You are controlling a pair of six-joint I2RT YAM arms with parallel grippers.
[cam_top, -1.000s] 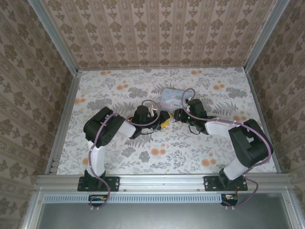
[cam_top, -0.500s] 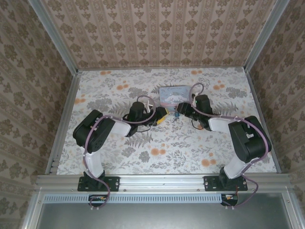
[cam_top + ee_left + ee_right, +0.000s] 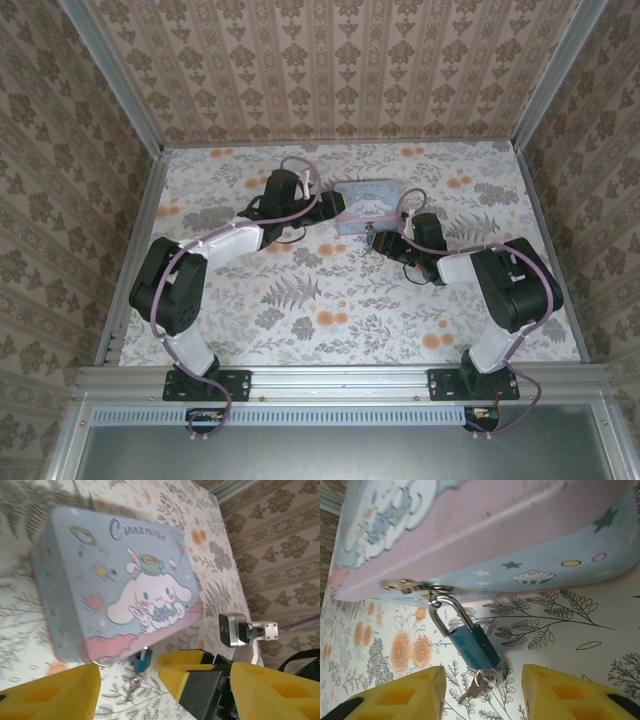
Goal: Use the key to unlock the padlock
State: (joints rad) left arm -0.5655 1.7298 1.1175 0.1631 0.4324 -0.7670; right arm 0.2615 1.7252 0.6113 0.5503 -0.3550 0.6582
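The small blue-green padlock [image 3: 472, 645] hangs by its silver shackle from the hasp [image 3: 415, 586] of the pale blue cartoon tin [image 3: 485, 525]. The key [image 3: 481, 686] sits on a ring at the padlock's bottom end and lies on the tablecloth. My right gripper [image 3: 482, 695] is open, one yellow fingertip on each side of the key and not touching it. My left gripper [image 3: 165, 692] is open at the tin's [image 3: 115, 580] near left side. In its view the padlock [image 3: 141, 660] sits just beyond the fingers. From above, the left gripper [image 3: 338, 208] and the right gripper [image 3: 377, 238] flank the tin's [image 3: 368, 203] front corner.
The flowered tablecloth [image 3: 300, 300] covers the whole table, with patterned walls on three sides. The right arm's finger [image 3: 192, 667] and wrist camera [image 3: 232, 630] are close in front of my left gripper. Bare cloth lies toward the near edge.
The left arm has swung from the table's middle out to the tin's left side, its jaws widening. The right gripper has stayed by the padlock and narrowed slightly.
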